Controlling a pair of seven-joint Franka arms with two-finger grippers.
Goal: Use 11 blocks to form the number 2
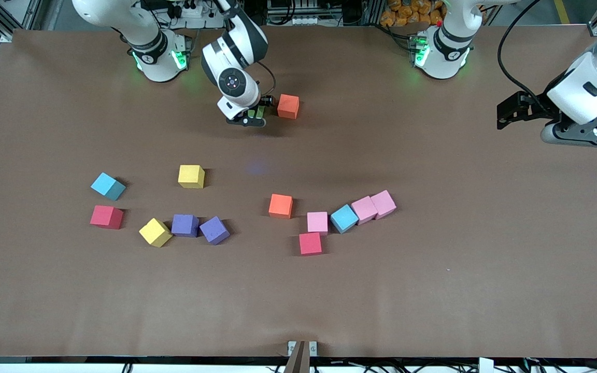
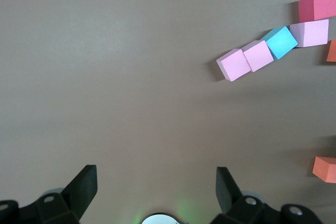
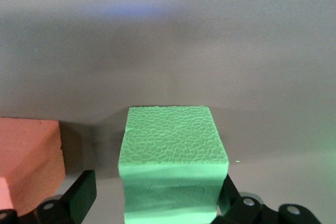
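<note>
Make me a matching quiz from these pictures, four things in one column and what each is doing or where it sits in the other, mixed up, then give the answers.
Things:
1. green block
2. left gripper
3. orange block nearest the robot bases
4. two purple blocks

States or places:
A. open, over bare table, arm waiting
B. on the table beside the right gripper
C. between the right gripper's fingers
D. side by side next to a yellow block, toward the right arm's end

Pairs: 1-C, 2-A, 3-B, 4-D
</note>
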